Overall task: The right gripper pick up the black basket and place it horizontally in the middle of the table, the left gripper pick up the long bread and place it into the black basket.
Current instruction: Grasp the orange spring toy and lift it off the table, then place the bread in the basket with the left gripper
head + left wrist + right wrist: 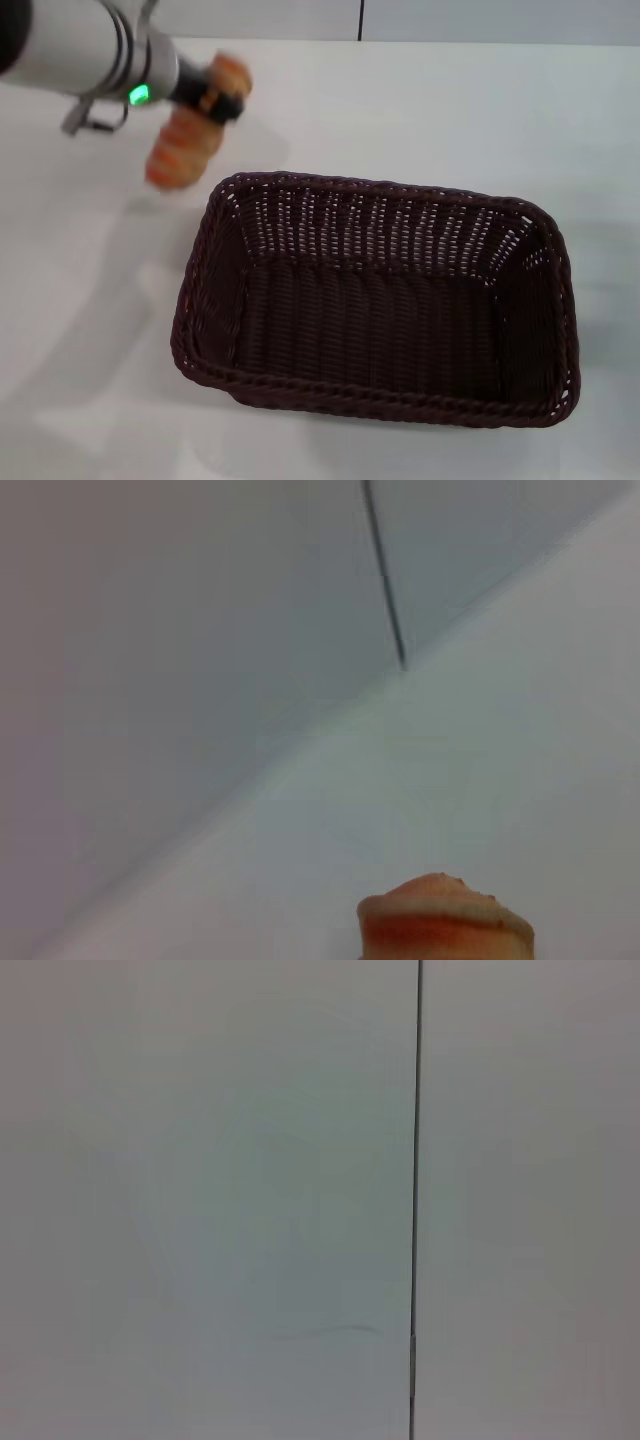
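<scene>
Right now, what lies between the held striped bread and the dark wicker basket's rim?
Nothing: in the head view, only bare white table separates the orange-striped long bread from the black woven basket.

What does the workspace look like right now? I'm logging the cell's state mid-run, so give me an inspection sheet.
Surface: white table, smooth, bare around the basket.
Job's things: black basket lies lengthwise across the middle, nothing inside; long bread is held above the table, beyond the basket's far left corner, not yet over it.
Clutter: nothing seen.
Grippers: left hand is shut on the long bread; right hand is not in view.
Cables: a short dark cable loops at the left arm's wrist.
Surroundings: pale wall panels with a dark vertical seam behind the table.
</scene>
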{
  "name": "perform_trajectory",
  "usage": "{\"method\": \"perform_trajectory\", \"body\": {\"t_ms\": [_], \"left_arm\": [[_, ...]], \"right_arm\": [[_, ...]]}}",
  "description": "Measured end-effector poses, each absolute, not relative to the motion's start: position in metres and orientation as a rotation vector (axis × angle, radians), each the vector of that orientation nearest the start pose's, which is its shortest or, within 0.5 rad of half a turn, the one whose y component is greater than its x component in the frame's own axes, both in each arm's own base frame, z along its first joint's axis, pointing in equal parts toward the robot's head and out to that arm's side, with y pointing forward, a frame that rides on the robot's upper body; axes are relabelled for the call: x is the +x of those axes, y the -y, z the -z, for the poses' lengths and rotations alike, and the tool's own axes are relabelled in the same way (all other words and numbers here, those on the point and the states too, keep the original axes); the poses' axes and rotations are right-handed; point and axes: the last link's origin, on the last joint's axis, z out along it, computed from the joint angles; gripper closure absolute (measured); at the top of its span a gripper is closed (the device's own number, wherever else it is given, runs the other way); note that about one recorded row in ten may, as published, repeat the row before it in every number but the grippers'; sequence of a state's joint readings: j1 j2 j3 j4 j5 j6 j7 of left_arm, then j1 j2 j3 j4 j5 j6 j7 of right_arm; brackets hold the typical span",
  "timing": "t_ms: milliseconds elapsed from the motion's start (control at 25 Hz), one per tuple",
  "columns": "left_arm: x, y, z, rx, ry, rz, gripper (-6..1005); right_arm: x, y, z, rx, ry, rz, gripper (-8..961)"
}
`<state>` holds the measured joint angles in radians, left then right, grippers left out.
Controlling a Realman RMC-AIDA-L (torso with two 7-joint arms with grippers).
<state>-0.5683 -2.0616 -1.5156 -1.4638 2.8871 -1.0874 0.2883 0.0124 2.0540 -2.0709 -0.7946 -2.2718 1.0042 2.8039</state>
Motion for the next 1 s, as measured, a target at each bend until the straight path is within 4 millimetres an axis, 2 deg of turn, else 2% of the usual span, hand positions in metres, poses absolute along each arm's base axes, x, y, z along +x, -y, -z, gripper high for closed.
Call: {"method": "perform_trajectory", "body": {"t_ms": [160, 240, 320, 360, 400, 440, 520, 600, 760, 1000], "left_arm": [[-0.119, -0.396, -0.032, -2.187, 0.443, -0.164, 516], [-0.099, -0.380, -0.042, -2.243, 0.341, -0.101, 530], [-0.086, -0.362, -0.047, -2.311, 0.271, -0.048, 545], [-0.086, -0.362, -0.047, -2.311, 0.271, -0.048, 552], [-0.077, -0.344, -0.049, -2.385, 0.199, -0.002, 559], [-0.077, -0.344, -0.049, -2.385, 0.199, -0.002, 573], [-0.073, -0.326, -0.047, -2.480, 0.154, 0.035, 602], [-0.077, -0.309, -0.044, -2.663, 0.137, 0.078, 612], [-0.085, -0.304, -0.037, -2.800, 0.169, 0.100, 631], [-0.093, -0.306, -0.029, -2.836, 0.176, 0.099, 637]], "right_arm": [[0.332, -0.276, -0.016, -1.294, -0.547, -0.547, 190], [0.333, -0.274, -0.017, -1.288, -0.549, -0.546, 191], [0.333, -0.274, -0.017, -1.287, -0.549, -0.546, 191], [0.333, -0.274, -0.017, -1.287, -0.549, -0.546, 191], [0.333, -0.274, -0.017, -1.285, -0.550, -0.546, 191], [0.333, -0.274, -0.017, -1.285, -0.550, -0.546, 191], [0.333, -0.274, -0.017, -1.285, -0.551, -0.546, 191], [0.333, -0.274, -0.017, -1.285, -0.550, -0.547, 190], [0.331, -0.277, -0.017, -1.287, -0.544, -0.554, 194], [0.325, -0.280, -0.017, -1.307, -0.516, -0.564, 194]]}}
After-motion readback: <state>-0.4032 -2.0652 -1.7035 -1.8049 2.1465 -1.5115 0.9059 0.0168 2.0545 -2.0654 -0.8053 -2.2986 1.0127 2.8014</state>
